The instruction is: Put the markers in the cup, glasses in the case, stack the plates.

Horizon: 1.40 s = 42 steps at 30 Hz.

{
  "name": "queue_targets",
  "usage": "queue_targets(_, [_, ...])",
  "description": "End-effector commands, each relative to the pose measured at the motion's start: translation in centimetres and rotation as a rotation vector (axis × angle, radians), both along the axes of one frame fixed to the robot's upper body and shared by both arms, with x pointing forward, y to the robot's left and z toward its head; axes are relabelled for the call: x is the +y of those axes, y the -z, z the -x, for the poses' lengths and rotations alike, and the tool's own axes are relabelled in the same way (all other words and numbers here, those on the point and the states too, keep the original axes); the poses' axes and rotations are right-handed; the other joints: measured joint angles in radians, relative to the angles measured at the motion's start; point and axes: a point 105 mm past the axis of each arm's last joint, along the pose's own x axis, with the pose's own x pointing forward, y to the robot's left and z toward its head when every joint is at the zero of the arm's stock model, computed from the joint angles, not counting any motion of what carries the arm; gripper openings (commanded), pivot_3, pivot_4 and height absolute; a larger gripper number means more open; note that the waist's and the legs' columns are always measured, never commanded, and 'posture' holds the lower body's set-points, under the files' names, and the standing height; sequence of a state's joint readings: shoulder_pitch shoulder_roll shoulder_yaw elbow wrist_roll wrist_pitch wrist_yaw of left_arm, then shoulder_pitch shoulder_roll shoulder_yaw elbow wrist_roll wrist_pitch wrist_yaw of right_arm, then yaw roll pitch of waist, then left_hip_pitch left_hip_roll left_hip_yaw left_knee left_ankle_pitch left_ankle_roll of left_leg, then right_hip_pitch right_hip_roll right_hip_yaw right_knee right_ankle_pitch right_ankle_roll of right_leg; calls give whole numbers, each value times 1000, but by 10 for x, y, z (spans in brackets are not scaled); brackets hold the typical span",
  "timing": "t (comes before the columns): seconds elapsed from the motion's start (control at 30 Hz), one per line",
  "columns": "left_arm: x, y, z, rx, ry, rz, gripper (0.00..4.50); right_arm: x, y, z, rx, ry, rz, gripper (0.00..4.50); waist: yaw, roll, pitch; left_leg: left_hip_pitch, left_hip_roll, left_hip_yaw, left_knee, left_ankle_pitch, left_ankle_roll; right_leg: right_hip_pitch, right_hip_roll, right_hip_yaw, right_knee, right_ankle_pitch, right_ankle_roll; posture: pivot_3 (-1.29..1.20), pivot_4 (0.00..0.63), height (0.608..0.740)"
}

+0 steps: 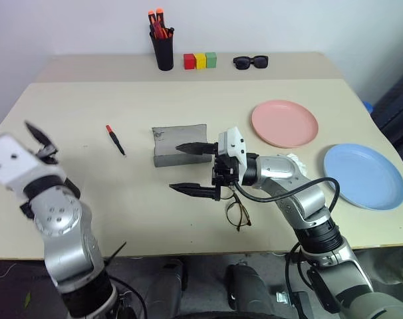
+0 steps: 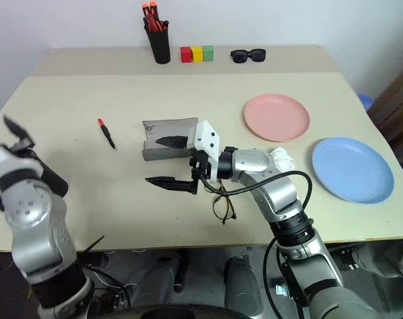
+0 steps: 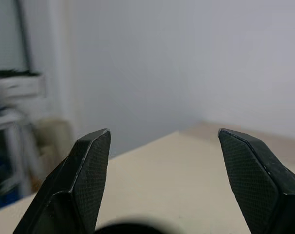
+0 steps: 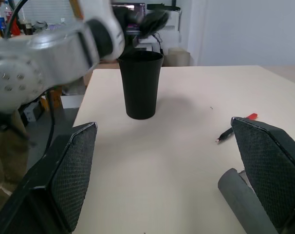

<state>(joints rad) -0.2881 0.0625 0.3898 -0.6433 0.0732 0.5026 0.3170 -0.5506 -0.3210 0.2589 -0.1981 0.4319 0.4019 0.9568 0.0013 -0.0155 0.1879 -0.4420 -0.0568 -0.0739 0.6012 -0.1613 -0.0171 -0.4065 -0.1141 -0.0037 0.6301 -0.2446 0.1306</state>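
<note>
Markers first: we see the red-capped marker [image 1: 115, 139] lying loose on the bench [image 1: 82, 106], well apart from the black cup [image 4: 139, 84] at the left edge. Glasses [image 1: 238, 214] lie outside the open grey case [image 1: 179, 145]; pink plate [image 1: 284, 123] and blue plate [image 1: 364, 175] sit unstacked. We judge most work remains. Right gripper [image 1: 196, 169] fingers wide, empty; left gripper [image 3: 164, 180] fingers spread, empty.
</note>
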Motion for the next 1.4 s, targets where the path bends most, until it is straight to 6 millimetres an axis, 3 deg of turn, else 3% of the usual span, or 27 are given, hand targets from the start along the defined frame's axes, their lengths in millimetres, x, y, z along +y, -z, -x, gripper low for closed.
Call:
queue_targets(0.03, [-24, -7, -24, 59, 138, 1, 3583, -2, -13, -1, -52, 17, -40, 4500, 2, 0, 0, 0, 0, 0, 0, 0, 0, 0, 0, 0, 0, 0, 0, 0, 150, 740])
queue_targets(0.13, [-25, 15, -53, 321, 76, 103, 4465, -3, -17, -4, -61, 39, -56, 4500, 3, 0, 0, 0, 0, 0, 0, 0, 0, 0, 0, 0, 0, 0, 1, 0, 150, 740])
queue_targets(0.27, [-20, 38, -75, 576, 23, 225, 4465, -5, -18, -4, -63, 52, -59, 4500, -2, -1, 0, 0, 0, 0, 0, 0, 0, 0, 2, -1, 1, 0, 1, 0, 150, 740])
queue_targets(0.4, [-24, 60, -93, 715, 75, 354, 4465, -4, -17, -2, -60, 55, -61, 4500, -14, -1, 0, 0, 0, -1, -1, 1, 0, 0, 2, -1, 1, 0, 1, 0, 150, 740])
queue_targets(0.57, [-37, 77, -121, 823, 178, 520, 4465, -3, -15, -1, -54, 63, -62, 4500, -12, -2, 1, 0, 0, -3, -1, 2, -3, -1, 2, -2, 2, 0, 1, 0, 150, 740])
queue_targets(0.8, [-42, 90, -134, 892, 216, 670, 4465, -6, -12, -1, -51, 85, -54, 4500, -14, -3, 2, 0, 0, -3, -3, 2, -4, -1, 1, -2, 2, 0, 1, 0, 150, 740])
queue_targets(0.9, [-42, 98, -132, 926, 206, 718, 3596, -7, -12, 0, -49, 90, -53, 4500, -14, -3, 2, 0, 0, -3, -3, 2, -4, -1, 1, -2, 2, 0, 1, 0, 150, 740])
queue_targets(1.13, [-35, 100, -128, 928, 137, 703, 59, -7, -10, 1, -44, 88, -47, 4500, -11, -3, 2, 0, 0, -3, -3, 3, -4, -1, 1, -2, 2, 1, 1, 0, 150, 740])
queue_targets(1.23, [-32, 86, -134, 802, 148, 695, 22, -6, -10, 1, -44, 82, -44, 4500, -12, -3, 2, 0, 0, -2, -3, 3, -4, -1, 1, -2, 2, 1, 1, 0, 150, 740])
queue_targets(1.33, [-26, 37, -144, 451, 213, 551, 22, -6, -10, 0, -43, 81, -45, 4500, -13, -4, 2, 0, 0, -2, -3, 2, -5, -1, 1, -2, 2, 1, 1, 0, 150, 740])
queue_targets(1.4, [-24, 8, -139, 292, 252, 451, 22, -6, -10, 0, -37, 80, -47, 4500, -13, -4, 2, 0, 0, -1, -3, 3, -5, -2, 1, -2, 2, 1, 1, 0, 150, 740])
